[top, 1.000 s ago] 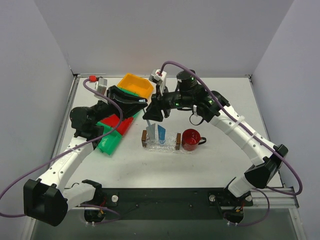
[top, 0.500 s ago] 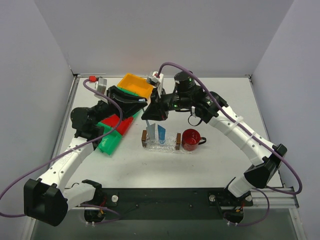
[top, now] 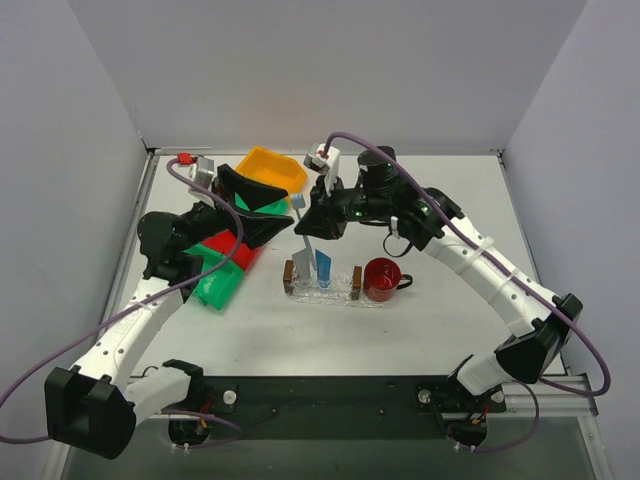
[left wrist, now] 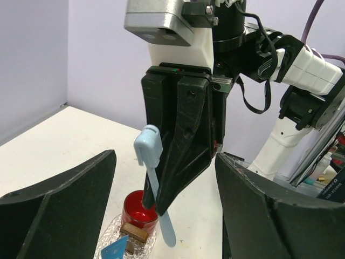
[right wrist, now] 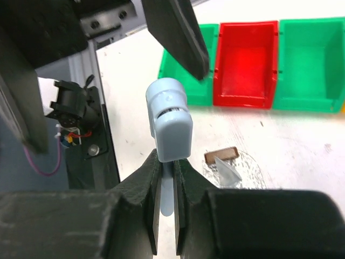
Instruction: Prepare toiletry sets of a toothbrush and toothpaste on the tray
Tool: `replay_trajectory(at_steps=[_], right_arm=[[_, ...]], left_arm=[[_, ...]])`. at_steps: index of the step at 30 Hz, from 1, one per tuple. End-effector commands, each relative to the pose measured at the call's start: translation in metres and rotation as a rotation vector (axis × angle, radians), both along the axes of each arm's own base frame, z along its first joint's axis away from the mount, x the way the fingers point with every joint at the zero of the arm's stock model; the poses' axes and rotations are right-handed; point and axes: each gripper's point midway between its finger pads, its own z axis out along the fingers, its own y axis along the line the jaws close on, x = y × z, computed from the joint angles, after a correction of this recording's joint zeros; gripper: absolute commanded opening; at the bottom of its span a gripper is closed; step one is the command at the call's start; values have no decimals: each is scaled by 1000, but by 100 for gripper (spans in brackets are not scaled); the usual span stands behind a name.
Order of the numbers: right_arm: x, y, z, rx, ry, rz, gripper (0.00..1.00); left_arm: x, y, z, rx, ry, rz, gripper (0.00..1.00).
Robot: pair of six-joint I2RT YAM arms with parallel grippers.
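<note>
Looking down from above, I have both arms meeting over the middle of the table. The left gripper [top: 268, 207] is spread wide and holds nothing; its fingers are both just to the left of the right gripper [right wrist: 167, 178]. The right gripper is clenched on the handle of the toothbrush [right wrist: 168, 121], with the head sticking up past the fingertips and the tail hanging below them.

Beside and under the left gripper sit the orange bin [top: 272, 170], red bin [top: 232, 248] and green bin [top: 218, 287]. Below the right gripper, on its near side, lies the clear tray [top: 335, 297], with a red cup [top: 382, 279] touching its right end.

Two toothpaste tubes, one blue [top: 323, 268] and one silver [top: 303, 264], already stand in the tray. By my reckoning the paste half is done and the brush half is not: the toothbrush is in the air, above the tray and clear of it. It has to come down beside a tube. I can't see a second brush anywhere.
</note>
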Motion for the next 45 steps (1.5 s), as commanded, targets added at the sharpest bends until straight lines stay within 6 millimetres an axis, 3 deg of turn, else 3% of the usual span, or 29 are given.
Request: replay_trajectory(at_steps=[1, 3, 4, 5, 6, 7, 10, 11, 13, 14, 15, 21, 23, 25, 29, 45], right_arm=[[10, -25, 19, 23, -130, -78, 0], [12, -35, 19, 23, -164, -106, 0], [16, -41, 3, 3, -149, -127, 0], [19, -46, 0, 6, -154, -149, 0], [20, -50, 11, 47, -194, -169, 0], [23, -57, -8, 31, -170, -193, 0], [33, -70, -6, 57, -228, -265, 0], [34, -75, -21, 29, -217, -282, 0], [42, -80, -14, 59, -275, -331, 0], [43, -82, -28, 46, -269, -341, 0], [47, -84, -23, 64, -301, -369, 0], [60, -93, -47, 95, -322, -465, 0], [66, -96, -45, 124, -347, -505, 0], [68, -102, -62, 116, -330, -542, 0], [71, -109, -68, 144, -358, -591, 0], [58, -100, -108, 144, -254, -580, 0]], left_arm=[[-6, 13, 15, 14, -58, 23, 85], [-5, 18, 15, 26, -54, 34, 86], [-2, 23, 15, 29, -63, 57, 86], [-1, 25, 12, 37, -54, 66, 87], [1, 28, 10, 43, -50, 76, 87], [1, 30, 9, 50, -54, 83, 87], [7, 37, 3, 75, -58, 120, 87], [11, 40, 1, 84, -55, 137, 87], [13, 43, 0, 89, -57, 154, 87], [16, 45, -2, 97, -55, 167, 87], [17, 48, -2, 100, -57, 180, 87], [28, 60, -13, 133, -59, 247, 87], [30, 63, -18, 145, -59, 263, 87], [31, 66, -18, 152, -62, 277, 87], [33, 69, -26, 169, -51, 296, 87], [35, 74, -40, 195, -48, 328, 87]])
